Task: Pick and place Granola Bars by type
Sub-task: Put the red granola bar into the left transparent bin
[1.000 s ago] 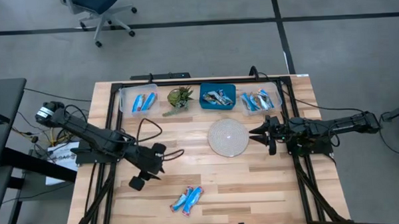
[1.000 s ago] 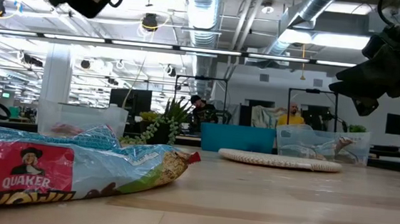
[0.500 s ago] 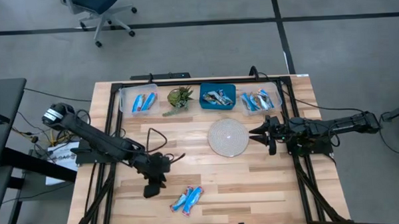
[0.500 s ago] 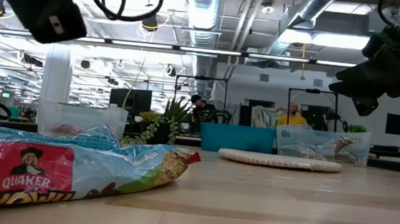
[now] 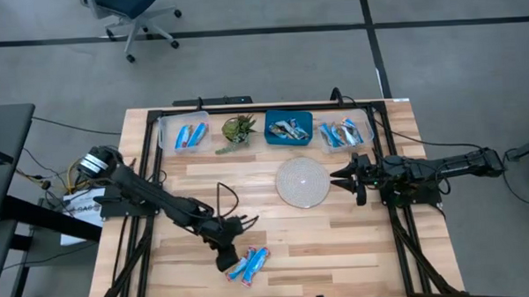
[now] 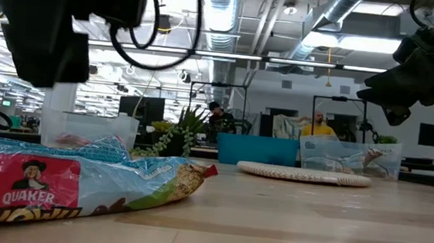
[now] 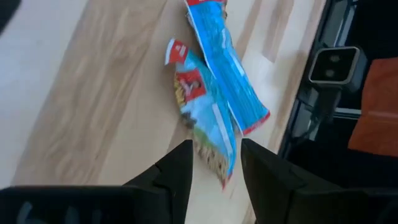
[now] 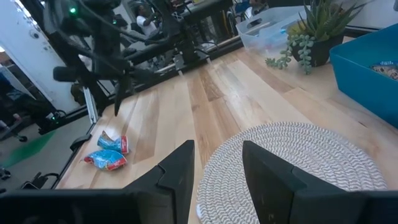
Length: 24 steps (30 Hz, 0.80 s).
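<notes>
Two loose granola bars (image 5: pixel 248 265) lie at the counter's (image 5: pixel 338 243) six o'clock edge. The left claw (image 5: pixel 226 256), fingers spread and empty, hovers just beside them at their nine o'clock. The right claw (image 5: pixel 336 176), fingers also apart, waits at three o'clock beside the woven disc (image 5: pixel 302 182).

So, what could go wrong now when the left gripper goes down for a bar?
The two loose granola bars lie touching and partly overlapping, so the open left gripper above them might pinch both or push one aside. They also sit near the table's front edge, so a nudged bar could slide off.
</notes>
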Tool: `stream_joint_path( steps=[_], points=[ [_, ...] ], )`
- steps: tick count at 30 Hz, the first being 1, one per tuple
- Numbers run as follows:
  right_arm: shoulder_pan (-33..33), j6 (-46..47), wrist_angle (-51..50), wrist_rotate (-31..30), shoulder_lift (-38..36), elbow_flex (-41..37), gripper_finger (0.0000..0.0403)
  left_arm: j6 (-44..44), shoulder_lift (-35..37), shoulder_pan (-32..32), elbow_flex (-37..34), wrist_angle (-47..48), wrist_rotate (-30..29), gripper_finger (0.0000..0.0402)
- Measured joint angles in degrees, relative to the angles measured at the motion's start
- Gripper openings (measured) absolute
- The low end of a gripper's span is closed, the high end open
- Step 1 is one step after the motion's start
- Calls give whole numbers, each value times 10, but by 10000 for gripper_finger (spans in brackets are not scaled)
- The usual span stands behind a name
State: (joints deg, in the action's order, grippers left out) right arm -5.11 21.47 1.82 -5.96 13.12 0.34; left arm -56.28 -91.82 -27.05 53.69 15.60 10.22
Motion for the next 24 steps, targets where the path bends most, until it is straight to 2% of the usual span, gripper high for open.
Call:
stream_joint_path(
  steps=[13, 24],
  points=[
    [0, 0, 0, 0, 0, 0, 127, -12, -101, -21, 57, -25, 14, 131],
    [0, 0, 0, 0, 0, 0, 127, -20, -124, -28, 65, -26, 6, 189]
  ],
)
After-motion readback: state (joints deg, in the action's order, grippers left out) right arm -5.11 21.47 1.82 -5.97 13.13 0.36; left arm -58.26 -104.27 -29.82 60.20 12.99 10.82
